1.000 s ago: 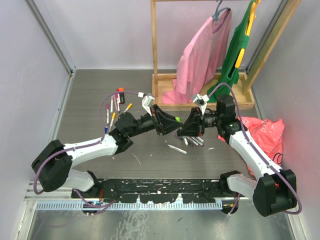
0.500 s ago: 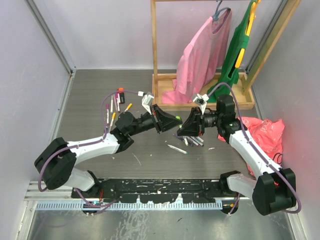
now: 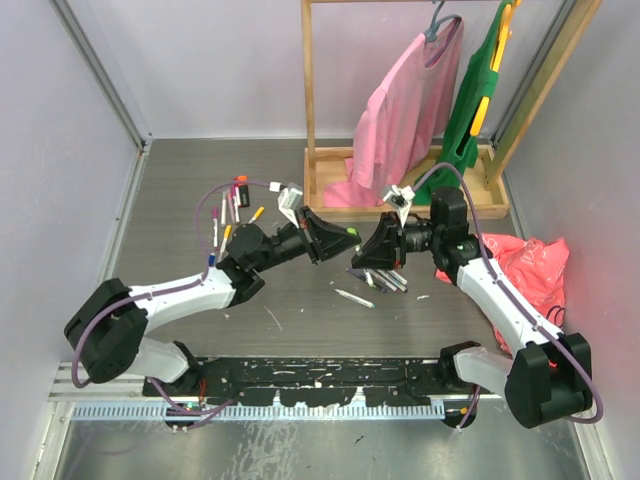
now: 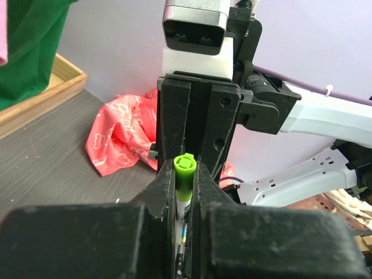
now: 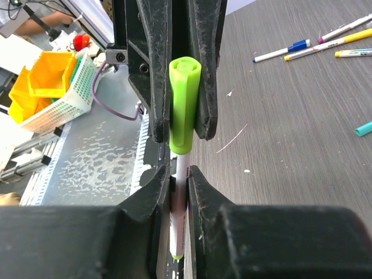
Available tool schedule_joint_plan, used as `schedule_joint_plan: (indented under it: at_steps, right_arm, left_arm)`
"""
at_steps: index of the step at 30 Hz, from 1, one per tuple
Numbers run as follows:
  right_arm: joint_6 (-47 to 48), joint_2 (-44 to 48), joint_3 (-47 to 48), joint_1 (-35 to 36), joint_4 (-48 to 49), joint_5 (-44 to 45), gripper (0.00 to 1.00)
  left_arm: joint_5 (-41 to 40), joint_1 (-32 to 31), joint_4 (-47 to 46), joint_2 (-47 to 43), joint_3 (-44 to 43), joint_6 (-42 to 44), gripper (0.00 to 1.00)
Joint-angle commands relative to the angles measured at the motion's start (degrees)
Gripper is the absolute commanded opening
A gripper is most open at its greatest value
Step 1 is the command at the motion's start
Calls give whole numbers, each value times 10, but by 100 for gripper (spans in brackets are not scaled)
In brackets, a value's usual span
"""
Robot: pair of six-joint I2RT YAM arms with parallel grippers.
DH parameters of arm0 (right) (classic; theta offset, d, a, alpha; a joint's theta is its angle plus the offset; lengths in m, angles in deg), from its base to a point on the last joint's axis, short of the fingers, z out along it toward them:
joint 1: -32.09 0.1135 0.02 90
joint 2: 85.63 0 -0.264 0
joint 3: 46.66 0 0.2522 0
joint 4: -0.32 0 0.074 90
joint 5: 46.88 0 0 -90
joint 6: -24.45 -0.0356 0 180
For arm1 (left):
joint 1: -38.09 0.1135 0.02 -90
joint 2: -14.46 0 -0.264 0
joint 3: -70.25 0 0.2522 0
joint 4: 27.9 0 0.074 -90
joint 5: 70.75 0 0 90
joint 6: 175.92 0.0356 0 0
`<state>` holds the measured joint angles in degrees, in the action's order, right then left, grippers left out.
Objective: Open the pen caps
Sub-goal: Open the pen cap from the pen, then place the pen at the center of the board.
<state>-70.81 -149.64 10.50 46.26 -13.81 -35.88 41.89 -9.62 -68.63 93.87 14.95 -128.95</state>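
Grey wood-grain tabletop (image 3: 200, 170) fills the floor of the enclosure. At the back a wooden rack (image 3: 309, 100) carries a pink garment (image 3: 400, 110) and a green garment (image 3: 478, 100). A red plastic bag (image 3: 525, 262) lies by the right wall.

We see both arms reaching towards each other above the middle of the table, meeting on one pen (image 4: 183, 209) held clear of the surface. The right gripper (image 5: 179, 180) is clamped tight on the white barrel (image 5: 179, 165), its jaws pressed against either side with no gap. The left gripper (image 4: 184, 189) is likewise closed. From the right wrist view we see its jaws flanking the green cap (image 5: 185, 104) and touching it on both sides. The cap sits on the end of the barrel, and we cannot tell whether it is fully seated.

Loose pens (image 3: 226, 215) lie scattered at the left of the table, just beside an orange-and-black marker (image 3: 241, 190). A cluster of pens (image 3: 390, 282) lies on the table beneath the right gripper. A single pen (image 3: 355, 298) lies a little apart from it, nearer the arm bases.
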Motion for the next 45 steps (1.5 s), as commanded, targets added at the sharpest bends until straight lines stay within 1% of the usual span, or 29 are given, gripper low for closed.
schedule_joint_plan:
  at_steps: [1,4,6,10,13,15,18,22,24,26,27,31,34,39,45]
  right_arm:
    - [23,-4,24,6,-7,-8,1]
    - [28,-15,26,10,-16,-5,1]
    - [41,-23,31,15,-32,1,1]
    - [88,-35,48,22,-87,23,1]
    - [140,-37,63,23,-139,66,1]
    - [213,-34,82,23,-206,125,1]
    - [291,-25,108,22,-274,254,1]
    - [360,1,102,8,-302,428,6]
    - [382,11,81,-1,-303,498,7]
    - [394,12,61,-11,-302,546,7]
    - [395,7,55,-18,-305,559,7]
    - [387,-34,74,-51,-338,548,7]
    - [386,-52,76,-55,-339,571,8]
    - [383,-85,79,-59,-339,589,7]
    - [376,-118,86,-70,-341,607,8]
  left_arm:
    - [-79,40,-44,-49,-14,15,0]
    - [-97,77,-44,-62,-35,16,0]
    - [-109,99,-40,-91,-49,17,0]
    - [-128,126,-28,-125,-69,25,0]
    - [-122,138,0,-153,-70,36,0]
    - [-116,142,28,-176,-55,46,0]
    - [-107,143,57,-211,-10,54,0]
    - [-87,144,79,-245,75,56,0]
    - [-85,145,86,-260,113,56,0]
    - [-88,145,101,-272,145,64,0]
    - [-93,145,122,-279,158,71,0]
    - [-133,145,203,-313,195,101,0]
    - [-158,145,235,-330,223,114,0]
    - [-177,145,241,-331,263,122,0]
    - [-187,145,207,-299,278,117,0]
